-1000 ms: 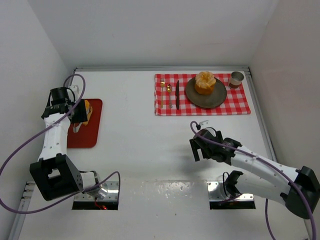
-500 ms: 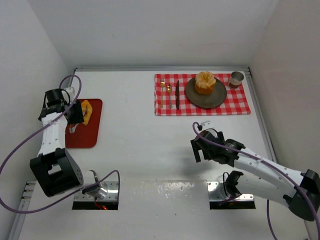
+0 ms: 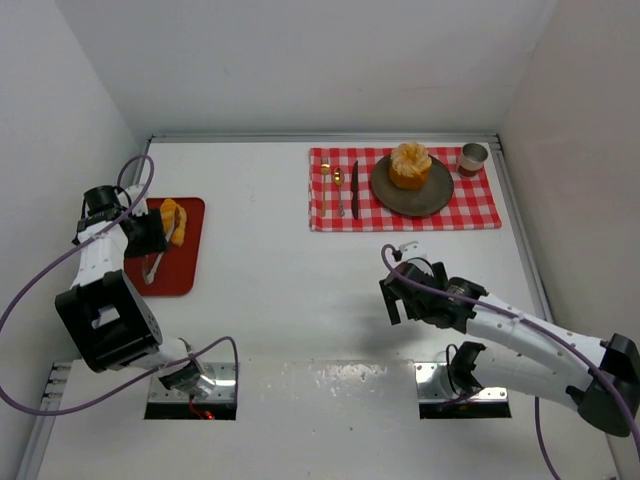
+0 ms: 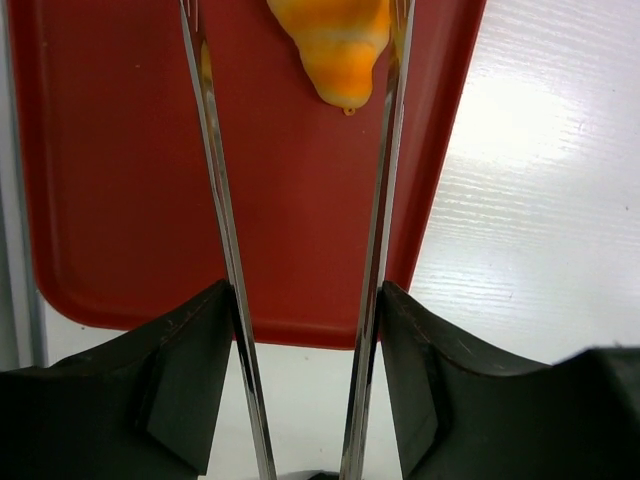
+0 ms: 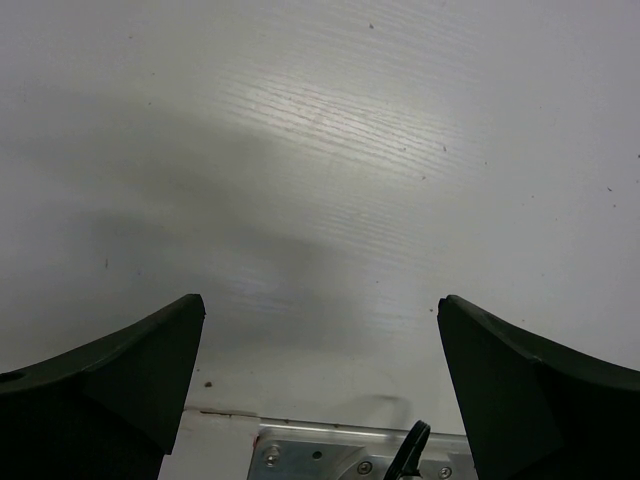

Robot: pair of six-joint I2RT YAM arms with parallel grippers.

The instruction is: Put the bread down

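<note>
the bread point(image 4: 340, 45), likely light and soft, lies on the red tray point(image 4: 110, 200) between the tongs point(image 4: 215, 200) pinched in the left gripper point(image 4: 305, 320), wanting a gentle squeeze mid-body; the right gripper point(image 5: 320, 305) gapes empty.

Bright, even light fills the top view; the white worktop point(image 3: 300, 270) shows a glossy glare patch at lower centre, and shadows are faint. In the left wrist view the bread point(image 4: 335, 45) at the top is sharp, the bottom blurred, glare at right. The right wrist view has a pale sheen at upper centre
</note>
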